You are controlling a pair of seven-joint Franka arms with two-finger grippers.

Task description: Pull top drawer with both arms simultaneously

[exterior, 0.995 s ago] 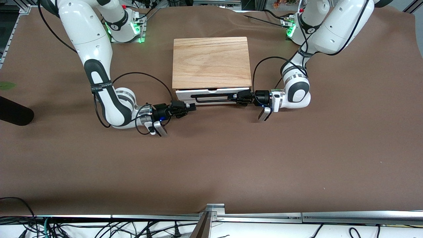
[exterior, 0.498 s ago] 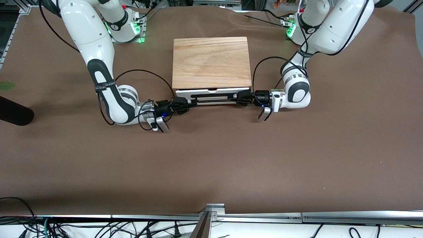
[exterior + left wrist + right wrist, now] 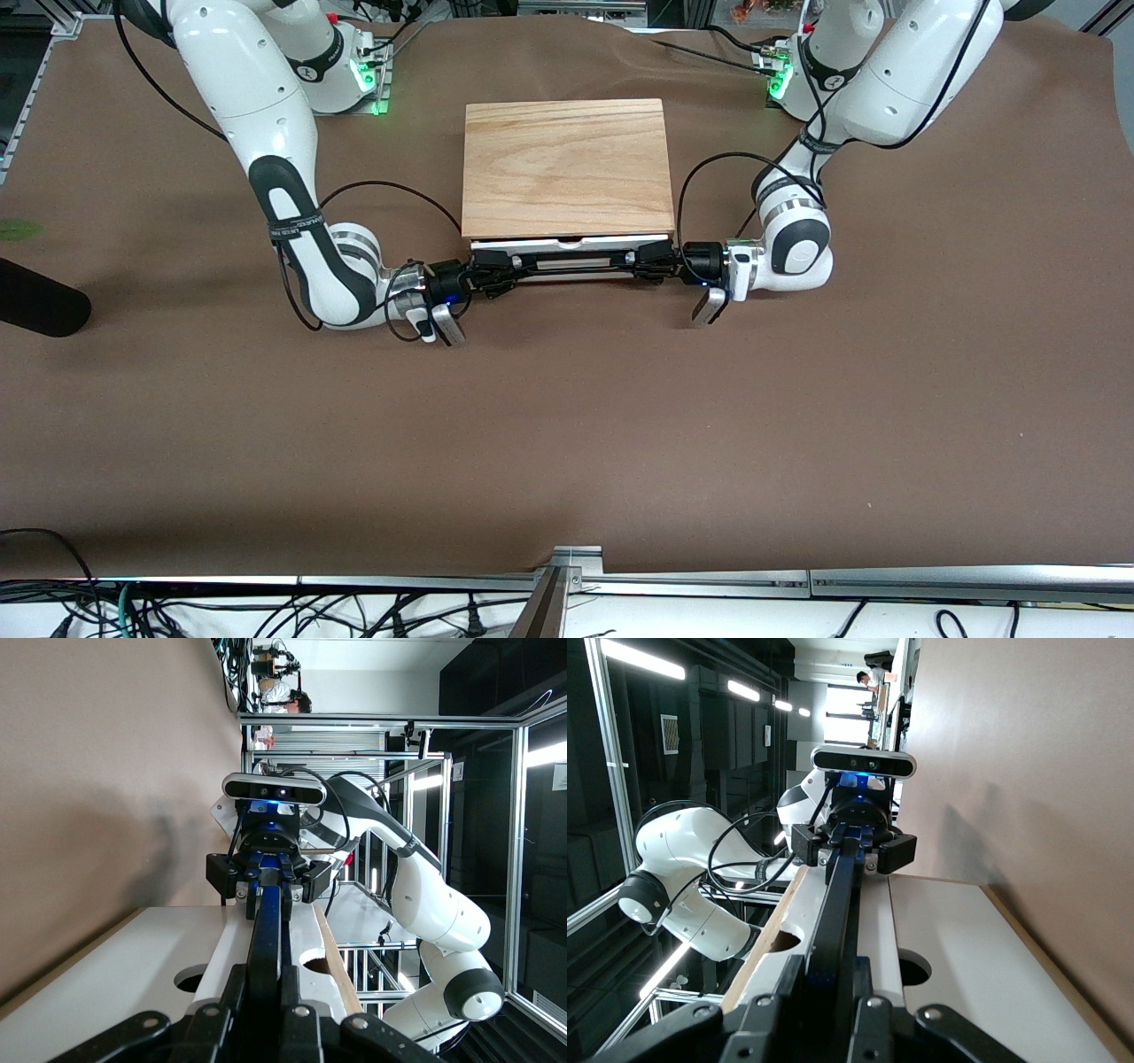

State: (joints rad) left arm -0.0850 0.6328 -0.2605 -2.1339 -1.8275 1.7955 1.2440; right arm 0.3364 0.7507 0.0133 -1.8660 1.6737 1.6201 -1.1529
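Front view: on the brown-clothed table (image 3: 567, 425), the top drawer (image 3: 576, 264) shows its white front along the edge of the wood-grain casing (image 3: 565, 168) that lies nearest the camera. The black wire handle (image 3: 611, 255) runs across that front. My two arms reach in from either end of the table. My left gripper (image 3: 640, 258) sits on the handle's end toward the left arm's side, and my right gripper (image 3: 496, 263) sits on the end toward the right arm's side. Both wrists lie level, well above the cloth.

Left wrist view: my left gripper (image 3: 264, 1010) is pinched tight on the handle (image 3: 266, 930), which runs straight away from it along the drawer's white front (image 3: 133, 974). At the bar's farther end, my right gripper (image 3: 270, 877) faces me under its blue-lit camera.

Right wrist view: the same bar (image 3: 837, 904) enters my right gripper (image 3: 828, 1001) and stretches along the white front (image 3: 957, 948). It ends at my left gripper (image 3: 852, 846), which is clamped there. The bar sits inside my right claw, but I cannot tell whether that claw is pressing on it or only standing around it.
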